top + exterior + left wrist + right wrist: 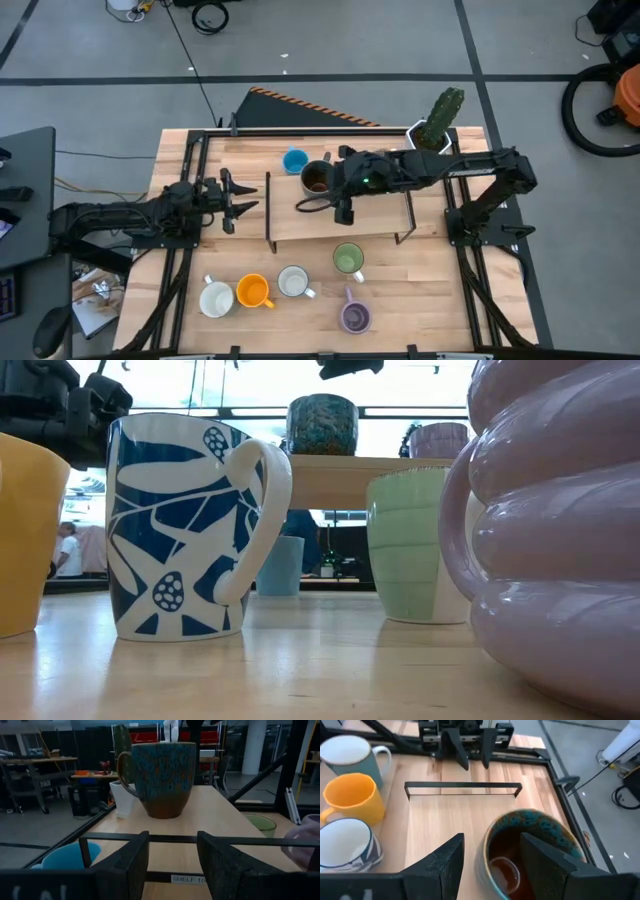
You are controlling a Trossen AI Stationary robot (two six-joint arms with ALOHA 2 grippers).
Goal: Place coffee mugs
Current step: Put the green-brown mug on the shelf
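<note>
A blue-green speckled mug (316,178) (157,777) (530,850) stands upright on the raised wooden shelf (340,225). My right gripper (333,184) (492,862) hovers open just above its rim and touches nothing; the low view shows a gap between them. A purple mug (440,438) sits on the shelf to the right of it, hidden under the right arm in the high view. My left gripper (236,200) (172,865) waits open at the shelf's left end. A blue mug (295,160) stands on the table beyond the shelf.
Near the table's front edge stand a green mug (348,259), a white-and-blue patterned mug (292,282), an orange mug (253,291), a teal mug with a white inside (216,298) and a purple ribbed mug (355,317). A white cactus pot (435,125) sits at the far right corner.
</note>
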